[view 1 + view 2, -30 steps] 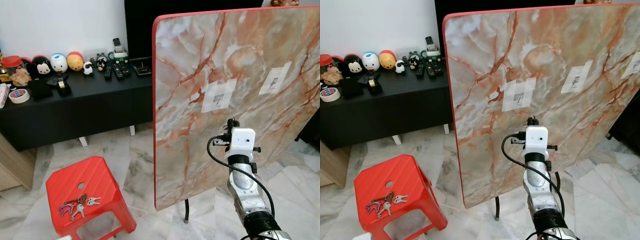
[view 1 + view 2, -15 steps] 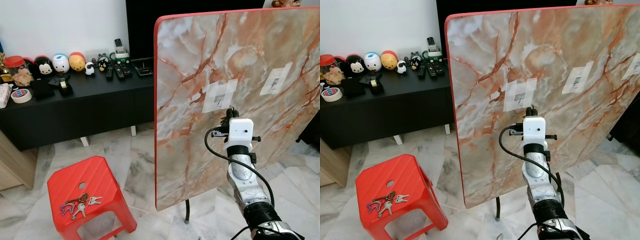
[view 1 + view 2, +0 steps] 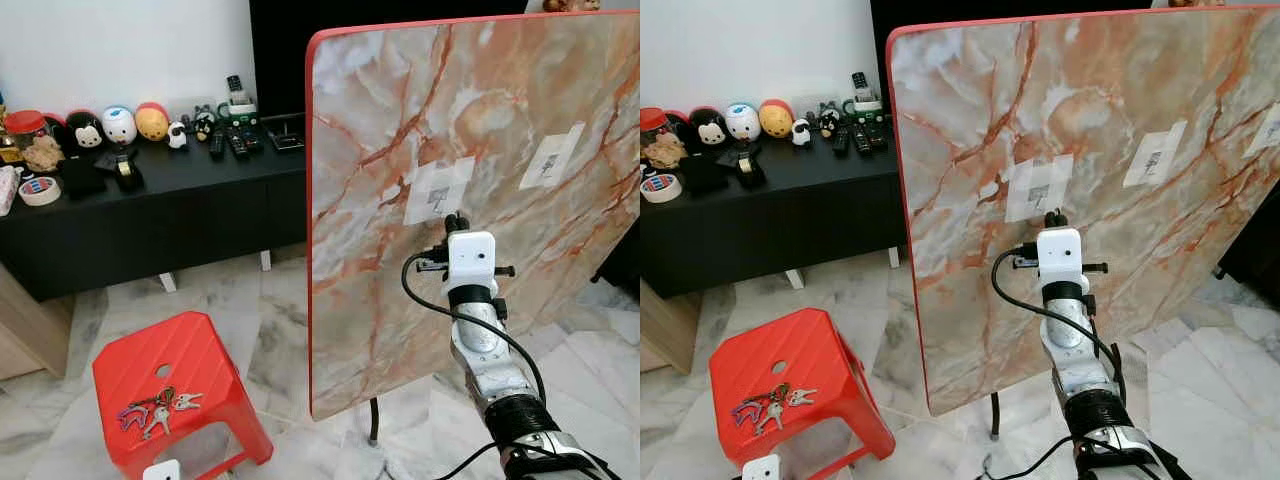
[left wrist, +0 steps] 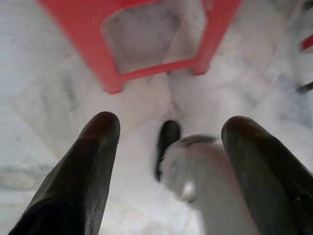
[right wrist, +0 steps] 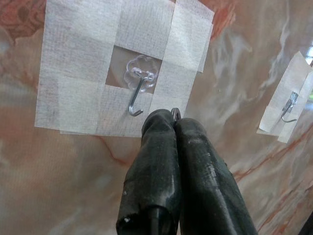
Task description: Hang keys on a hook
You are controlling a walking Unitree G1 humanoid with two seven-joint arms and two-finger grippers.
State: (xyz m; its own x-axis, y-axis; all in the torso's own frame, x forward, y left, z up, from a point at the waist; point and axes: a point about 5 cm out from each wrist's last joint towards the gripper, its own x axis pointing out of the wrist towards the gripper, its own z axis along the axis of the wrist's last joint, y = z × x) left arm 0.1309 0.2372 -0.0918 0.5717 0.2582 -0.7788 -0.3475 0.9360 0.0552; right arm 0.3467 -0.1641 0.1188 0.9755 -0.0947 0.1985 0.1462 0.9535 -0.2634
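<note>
The right gripper [image 5: 174, 120], fingers pinched on a small ring [image 5: 175, 113], sits just beside the hook [image 5: 137, 93]; lift the ring over the tip, then lower. The left gripper [image 4: 166, 132] hangs open. A bunch of keys [image 3: 157, 411] lies on the stool [image 3: 200, 355].

Head pair looks down across stool [image 3: 170, 385] and board [image 3: 1090, 190]; right wrist sits close to the hook [image 5: 138, 93]; left wrist faces floor.

Bright, even indoor light, sharp head views, soft blur across the left wrist view, no strong shadows.
</note>
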